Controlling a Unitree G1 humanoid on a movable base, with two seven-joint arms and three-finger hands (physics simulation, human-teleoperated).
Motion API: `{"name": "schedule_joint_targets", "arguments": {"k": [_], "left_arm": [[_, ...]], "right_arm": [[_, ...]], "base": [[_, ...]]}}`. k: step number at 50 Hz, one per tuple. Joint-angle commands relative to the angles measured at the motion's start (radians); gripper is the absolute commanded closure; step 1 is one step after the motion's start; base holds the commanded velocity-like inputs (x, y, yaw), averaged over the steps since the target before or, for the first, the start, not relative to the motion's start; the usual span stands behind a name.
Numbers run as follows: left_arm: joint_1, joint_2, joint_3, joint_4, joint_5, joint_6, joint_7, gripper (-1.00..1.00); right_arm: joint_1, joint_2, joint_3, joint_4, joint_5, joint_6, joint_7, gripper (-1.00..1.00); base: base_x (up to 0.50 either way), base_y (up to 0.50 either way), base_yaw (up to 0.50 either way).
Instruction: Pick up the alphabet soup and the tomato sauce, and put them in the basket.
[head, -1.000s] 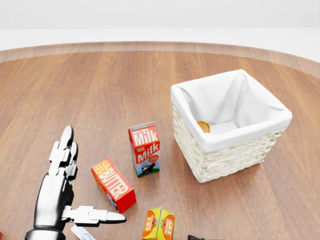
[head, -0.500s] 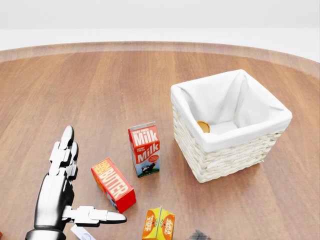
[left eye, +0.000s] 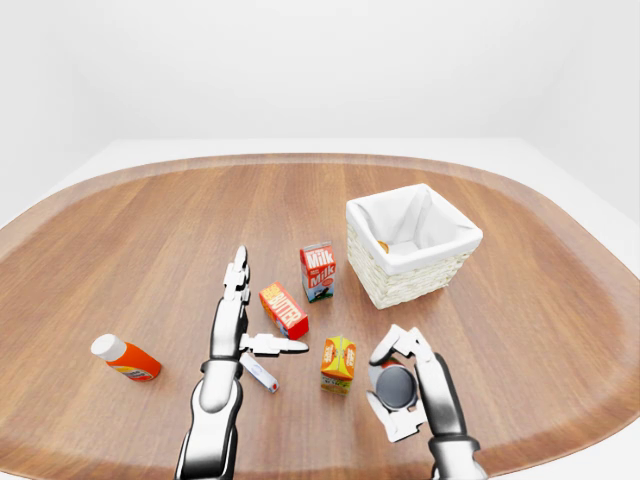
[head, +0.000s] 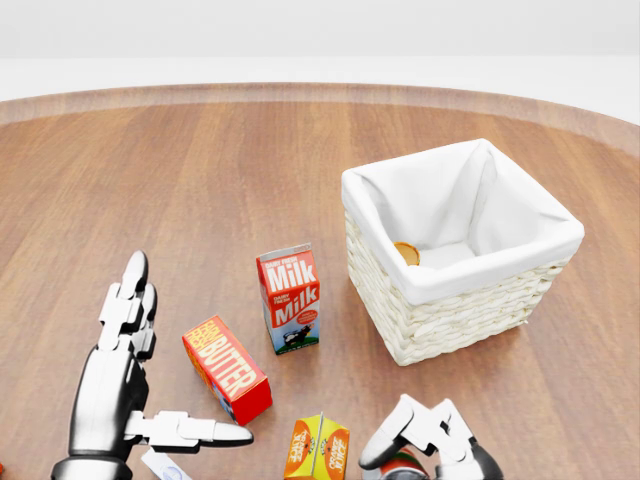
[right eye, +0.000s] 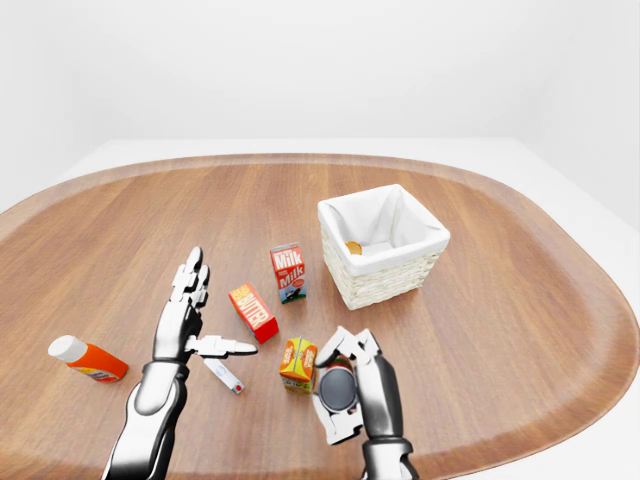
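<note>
Now, through the left eye, I have my right hand (left eye: 405, 385) with its fingers wrapped round a dark-topped can (left eye: 396, 383) – which of the two I cannot tell. I'd lift it clear of the orange carton (left eye: 338, 362) before swinging toward the basket (left eye: 412, 244). My left hand (left eye: 243, 325) hovers splayed, holding nothing.

Head view: one milk carton (head: 290, 298), one butter box (head: 226, 368), and an orange-lidded thing (head: 406, 253) lying inside the basket.

Right eye: one bottle (right eye: 88, 359) on the tabletop (right eye: 520, 300) – far left.
</note>
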Motion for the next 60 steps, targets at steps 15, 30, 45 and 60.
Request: {"name": "schedule_joint_targets", "arguments": {"k": [15,30,45,60], "left_arm": [[-0.007,0.001,0.001,0.010,-0.005,0.000,-0.001,-1.00],[-0.004,0.001,0.000,0.014,0.000,0.000,-0.003,-1.00],[-0.005,0.002,0.002,0.022,-0.002,0.000,-0.005,-1.00],[-0.013,0.002,0.003,0.033,-0.003,0.000,-0.002,-1.00]], "right_arm": [[0.032,-0.045,0.024,-0.278,-0.078,0.000,0.006,1.00],[-0.066,0.017,-0.018,-0.503,-0.183,0.086,0.162,1.00],[-0.219,0.101,-0.116,-0.478,-0.215,0.129,0.296,1.00],[-0.466,0.160,-0.207,-0.440,-0.270,0.175,0.479,1.00]], "base": [[0.00,0.00,0.00],[0.00,0.00,0.00],[0.00,0.00,0.00],[0.00,0.00,0.00]]}}
